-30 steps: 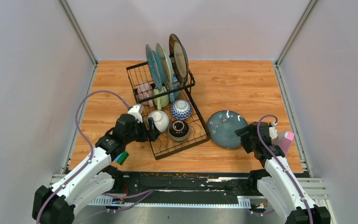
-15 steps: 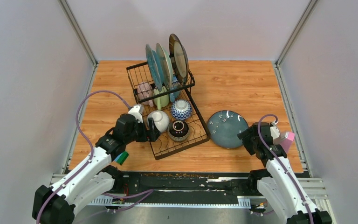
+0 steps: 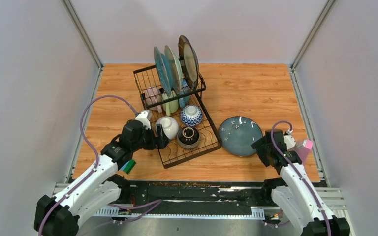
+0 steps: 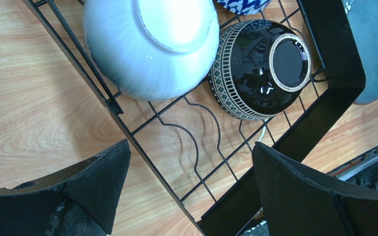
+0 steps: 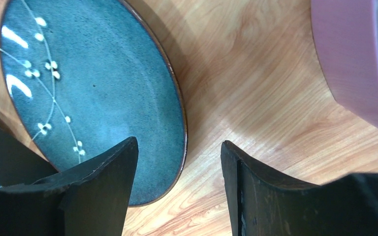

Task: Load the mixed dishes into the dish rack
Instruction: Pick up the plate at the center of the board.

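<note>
Beside the dish rack (image 4: 334, 54), the open right gripper (image 5: 178, 145) straddles the teal plate's (image 5: 93, 98) rim, visible only wrist-side; the left gripper (image 4: 191, 146) gapes empty over the rack's edge.

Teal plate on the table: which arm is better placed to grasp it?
Right. The right gripper, open, straddles the teal plate at its rim; the left gripper hovers over the dish rack, near the white bowl.
</note>
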